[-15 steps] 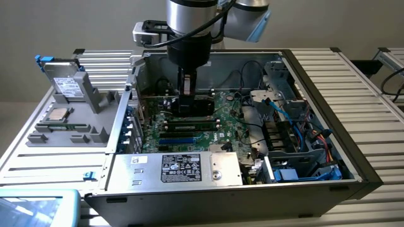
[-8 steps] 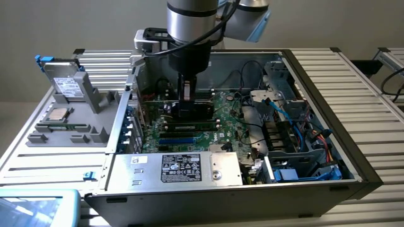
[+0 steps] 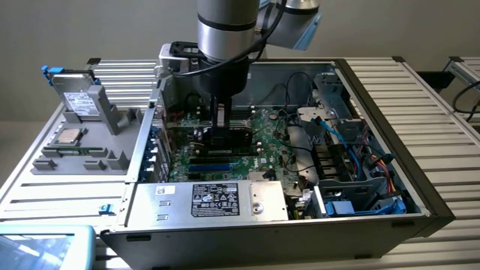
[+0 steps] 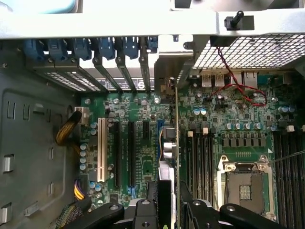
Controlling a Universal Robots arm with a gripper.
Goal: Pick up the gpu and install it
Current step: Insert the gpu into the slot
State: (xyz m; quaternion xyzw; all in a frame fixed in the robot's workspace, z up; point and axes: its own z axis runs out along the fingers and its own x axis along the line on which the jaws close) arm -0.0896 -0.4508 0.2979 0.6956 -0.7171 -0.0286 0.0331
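The gpu (image 3: 225, 147) hangs upright inside the open computer case (image 3: 375, 90), over the green motherboard (image 3: 270, 152). My gripper (image 3: 225, 121) reaches straight down from the arm and is shut on the card's top edge. In the wrist view the gpu (image 4: 176, 138) appears edge-on as a thin line, its silver bracket end toward the case's rear slot openings. It stands just beside the black expansion slots (image 4: 130, 152), with my gripper (image 4: 172, 202) clamped on either side of it. I cannot tell whether the card's lower edge touches a slot.
A silver power supply (image 3: 217, 199) fills the case's near side. Drive cages and blue and red cables (image 3: 360, 157) crowd the exterior view's right. The empty processor socket (image 4: 245, 186) lies beside the card. A grey tray (image 3: 82, 163) outside the case holds a drive box (image 3: 78, 101) and a chip (image 3: 71, 135).
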